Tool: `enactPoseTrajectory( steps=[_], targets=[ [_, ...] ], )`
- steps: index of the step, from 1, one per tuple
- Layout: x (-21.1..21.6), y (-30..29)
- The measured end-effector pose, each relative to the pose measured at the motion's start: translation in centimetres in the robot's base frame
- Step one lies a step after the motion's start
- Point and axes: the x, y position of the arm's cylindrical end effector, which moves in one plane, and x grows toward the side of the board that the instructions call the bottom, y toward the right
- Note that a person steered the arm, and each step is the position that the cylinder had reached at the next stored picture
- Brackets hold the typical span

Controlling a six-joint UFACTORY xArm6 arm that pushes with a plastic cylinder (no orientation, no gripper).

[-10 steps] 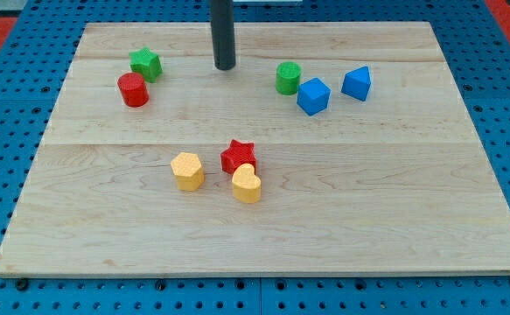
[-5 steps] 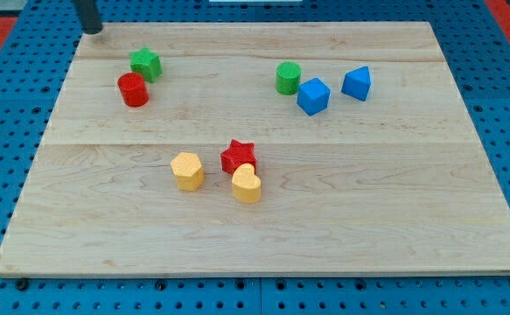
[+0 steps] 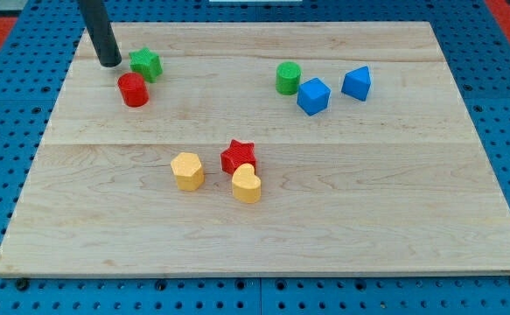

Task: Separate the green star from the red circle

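With no claw to open or close, my tip (image 3: 109, 63) sits just left of the green star (image 3: 146, 63), seemingly placed to push it right, away from the touching red circle (image 3: 133, 89).

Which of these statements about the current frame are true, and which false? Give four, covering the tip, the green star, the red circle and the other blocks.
1. My tip sits just to the view's left of the green star. True.
2. The green star lies well apart from the red circle. False: they are close together, about touching.
3. The red star sits against the yellow heart. True.
4. The green cylinder lies at the view's bottom. False: it is in the upper right, beside a blue block.
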Motion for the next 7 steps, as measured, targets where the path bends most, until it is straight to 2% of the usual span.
enactPoseTrajectory(
  steps=[1,3,7],
  targets=[
    [0.0,4.2],
    [0.3,5.1],
    [1.3,16.9]
  ],
)
